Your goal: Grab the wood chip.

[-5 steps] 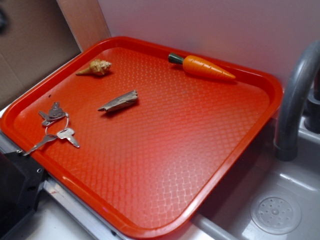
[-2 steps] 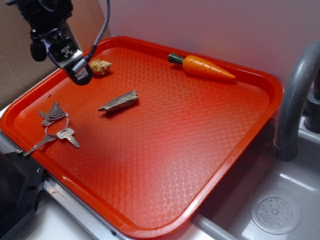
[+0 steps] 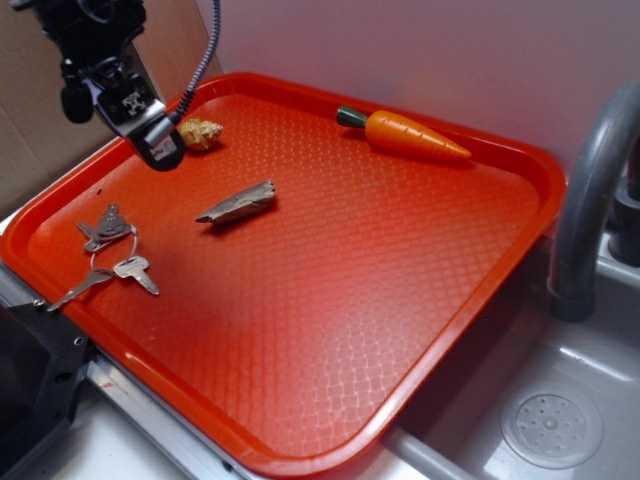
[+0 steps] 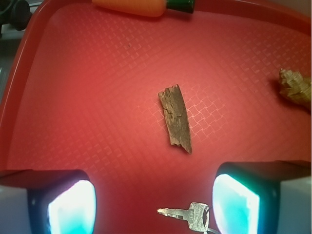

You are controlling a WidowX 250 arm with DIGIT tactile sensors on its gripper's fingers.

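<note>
The wood chip (image 3: 238, 204), a flat grey-brown sliver with a jagged end, lies on the red tray (image 3: 330, 330) left of its middle. In the wrist view the wood chip (image 4: 176, 118) sits ahead of the jaws, apart from them. My gripper (image 3: 118, 128) hangs above the tray's far left corner, up and to the left of the chip. It is open: in the wrist view the gripper (image 4: 153, 204) shows two pads (image 4: 73, 207) wide apart with only tray and a key below them.
A toy carrot (image 3: 405, 134) lies at the tray's far edge. A tan seashell (image 3: 201, 133) sits just right of the gripper. Keys on a ring (image 3: 108, 253) lie at the near left. A grey faucet (image 3: 590, 190) and sink drain (image 3: 551, 428) stand right of the tray.
The arm and gripper came into view at the upper left, partly covering the seashell, and have come down lower over the tray. Nothing on the tray has moved.
</note>
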